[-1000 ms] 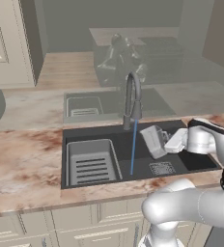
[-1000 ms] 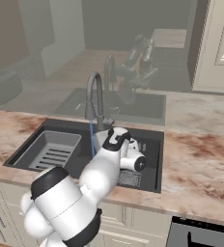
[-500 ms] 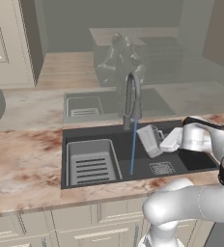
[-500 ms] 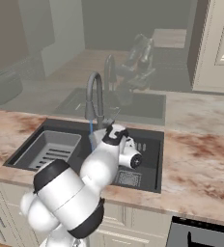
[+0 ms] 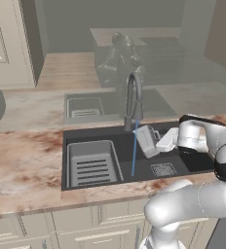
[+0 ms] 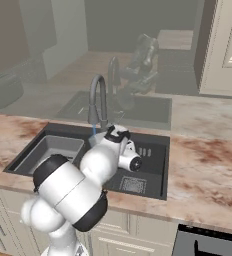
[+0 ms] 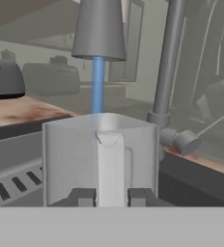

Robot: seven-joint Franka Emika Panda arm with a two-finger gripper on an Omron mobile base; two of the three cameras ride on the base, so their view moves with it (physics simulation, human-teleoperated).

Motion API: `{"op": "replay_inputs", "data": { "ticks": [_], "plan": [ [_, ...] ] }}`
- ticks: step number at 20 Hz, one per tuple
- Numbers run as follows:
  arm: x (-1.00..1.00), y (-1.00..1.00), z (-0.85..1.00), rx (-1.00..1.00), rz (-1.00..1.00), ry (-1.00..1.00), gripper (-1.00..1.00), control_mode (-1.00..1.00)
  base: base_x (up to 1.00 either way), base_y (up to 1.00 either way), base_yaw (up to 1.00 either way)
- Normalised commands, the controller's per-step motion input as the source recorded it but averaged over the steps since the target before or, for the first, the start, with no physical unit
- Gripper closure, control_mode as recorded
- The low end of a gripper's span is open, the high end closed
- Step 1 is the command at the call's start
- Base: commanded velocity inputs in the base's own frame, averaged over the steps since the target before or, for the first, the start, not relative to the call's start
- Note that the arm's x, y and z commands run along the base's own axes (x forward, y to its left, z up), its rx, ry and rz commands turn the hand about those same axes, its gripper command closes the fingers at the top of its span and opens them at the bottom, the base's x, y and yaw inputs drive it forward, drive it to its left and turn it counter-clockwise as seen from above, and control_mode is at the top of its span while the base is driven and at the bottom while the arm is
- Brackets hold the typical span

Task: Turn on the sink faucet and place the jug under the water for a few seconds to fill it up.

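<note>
The sink faucet [image 5: 133,99] arches over the black sink [image 5: 193,163], and the water [image 5: 134,151] falls from its nozzle [image 7: 99,29] as a thin blue stream to the basin floor. My gripper [image 5: 160,143] reaches in from the right, shut on the handle of the jug [image 5: 146,140]. I hold the translucent jug slightly tilted, just right of the stream. In the hand view the jug [image 7: 99,159] stands in front of the water [image 7: 98,84], with my gripper [image 7: 111,198] shut on its handle. Whether the stream enters the jug I cannot tell.
A light grey ribbed rack [image 5: 92,163] fills the sink's left half, and a square drain grate [image 5: 162,169] lies below the jug. The faucet lever [image 7: 181,141] sticks out to the right of the jug. A toaster [image 6: 5,90] stands at the far left on the marble counter [image 5: 27,165].
My gripper has carried the jug leftward over the basin, from near the drain grate to right beside the water stream. The water keeps running.
</note>
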Motion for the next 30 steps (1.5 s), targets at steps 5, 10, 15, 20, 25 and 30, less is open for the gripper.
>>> {"op": "replay_inputs", "data": {
  "ticks": [5,10,15,20,25,30],
  "plan": [
    [0.14,0.18,-0.03,0.00,0.00,0.00,1.00,-1.00,0.00,0.00,0.00],
    [0.15,0.19,-0.04,0.00,0.00,0.00,1.00,-1.00,0.00,0.00,0.00],
    [0.07,0.11,-0.01,0.00,0.00,0.00,1.00,-1.00,0.00,0.00,0.00],
    [0.00,0.00,0.00,0.00,0.00,-0.03,1.00,-1.00,0.00,0.00,0.00],
    [0.00,0.00,0.00,0.00,0.00,-0.05,1.00,-1.00,0.00,0.00,0.00],
    [0.00,0.00,0.00,0.00,0.00,-0.02,1.00,-1.00,0.00,0.00,0.00]
  ]
}}
